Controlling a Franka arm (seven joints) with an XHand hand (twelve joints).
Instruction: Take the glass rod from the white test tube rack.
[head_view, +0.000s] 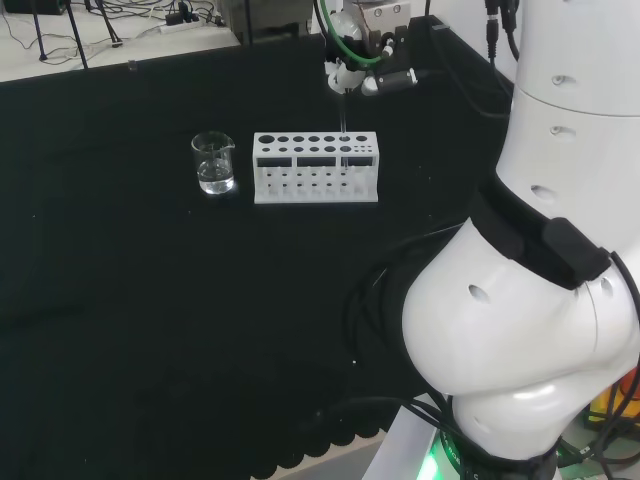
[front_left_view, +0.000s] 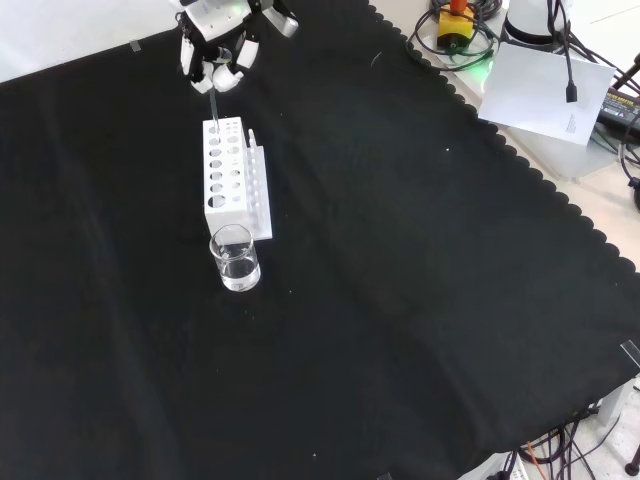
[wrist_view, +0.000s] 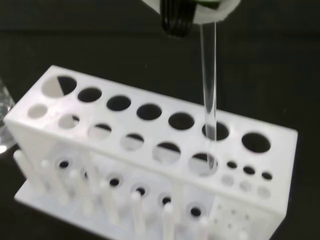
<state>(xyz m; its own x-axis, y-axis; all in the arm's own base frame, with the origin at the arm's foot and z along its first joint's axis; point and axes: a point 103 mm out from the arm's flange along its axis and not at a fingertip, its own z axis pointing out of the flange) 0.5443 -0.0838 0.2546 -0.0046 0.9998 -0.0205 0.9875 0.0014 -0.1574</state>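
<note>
hand: my hand (head_view: 352, 72) sits above the right end of the rack in the head view; in the front view (front_left_view: 218, 55) it's at the top of the frame, just past the rack's far end. Fingers are curled in and pinching the top of the glass rod.
glass rod: glass rod (wrist_view: 208, 95) hangs upright from my fingers. Clear, thin, hard to see in the head view (head_view: 344, 118). In the front view (front_left_view: 213, 108) it runs from the hand down to the rack's far end.
rod vs rack: wrist view shows the rod's lower end in a hole of the rack's top plate, second big hole from one end, in the row farther from the camera. How deep the tip goes below the plate, I can't tell.
rack: white test tube rack (head_view: 316, 167) stands flat on the cloth, two rows of big round holes on top, a patch of small holes at one end, a row of pegs along the base (wrist_view: 150, 150). Front view (front_left_view: 228, 175) has it lying lengthwise away from the camera.
beaker: small clear beaker (head_view: 214, 163) just left of the rack in the head view, just in front of it in the front view (front_left_view: 236, 258). Near the rack, not touching as far as I can see. Looks to hold some clear liquid.
cloth: black cloth (front_left_view: 400, 300) covers the bench.
</note>
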